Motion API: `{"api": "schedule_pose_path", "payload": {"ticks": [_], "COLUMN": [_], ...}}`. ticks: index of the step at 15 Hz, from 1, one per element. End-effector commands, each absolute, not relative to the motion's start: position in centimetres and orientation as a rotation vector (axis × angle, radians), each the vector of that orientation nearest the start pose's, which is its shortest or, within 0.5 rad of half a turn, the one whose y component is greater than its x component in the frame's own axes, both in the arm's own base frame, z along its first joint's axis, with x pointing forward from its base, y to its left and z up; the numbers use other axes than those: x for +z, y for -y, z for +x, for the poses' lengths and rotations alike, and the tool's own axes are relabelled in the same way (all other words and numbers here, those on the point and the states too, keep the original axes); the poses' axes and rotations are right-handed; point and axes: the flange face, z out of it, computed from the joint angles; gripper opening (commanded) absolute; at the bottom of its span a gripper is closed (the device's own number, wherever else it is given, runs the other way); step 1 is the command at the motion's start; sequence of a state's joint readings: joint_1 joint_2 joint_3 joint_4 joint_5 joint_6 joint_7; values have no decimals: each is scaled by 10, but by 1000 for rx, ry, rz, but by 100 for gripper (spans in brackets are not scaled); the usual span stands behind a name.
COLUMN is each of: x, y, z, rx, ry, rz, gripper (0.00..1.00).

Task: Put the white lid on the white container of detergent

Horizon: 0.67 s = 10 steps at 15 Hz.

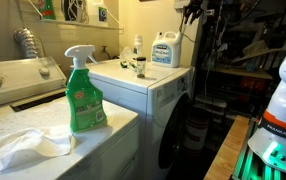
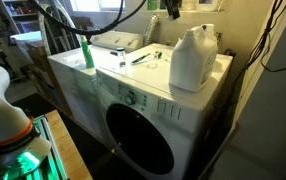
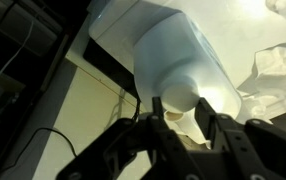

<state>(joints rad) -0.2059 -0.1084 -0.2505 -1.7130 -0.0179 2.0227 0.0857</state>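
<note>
The white container of detergent [image 1: 166, 49] stands on the front-load washer [image 2: 133, 95], with its blue label showing in an exterior view. Its plain white back shows in an exterior view [image 2: 193, 58]. In the wrist view my gripper [image 3: 183, 106] hangs above the container [image 3: 173, 45]. Its two dark fingers are closed on the rounded white lid [image 3: 180, 92]. A tan ring shows just under the lid; I cannot tell whether the lid touches the spout. In an exterior view the dark arm [image 1: 190, 14] reaches down above the container.
A green spray bottle [image 1: 83, 95] and a white cloth [image 1: 23, 145] lie on the near top-load washer. A slim white bottle [image 1: 138, 47] and small items stand beside the container. The wall is close behind it. The robot base [image 2: 3, 110] stands beside a wooden bench.
</note>
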Motion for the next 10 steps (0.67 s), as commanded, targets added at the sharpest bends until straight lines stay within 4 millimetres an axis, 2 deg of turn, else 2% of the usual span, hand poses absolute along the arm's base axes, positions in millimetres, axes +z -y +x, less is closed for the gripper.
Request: {"api": "schedule_pose_path", "payload": {"ticks": [1,6,10], "x": [668,664,659], "y": [273,288,295], "z": [525,555,578], "rx": [-564,-486,-510], "ry": [-905,-1037,-1164], "rz": [-2992,-2940,-2878], "gripper": [12,12,12]}}
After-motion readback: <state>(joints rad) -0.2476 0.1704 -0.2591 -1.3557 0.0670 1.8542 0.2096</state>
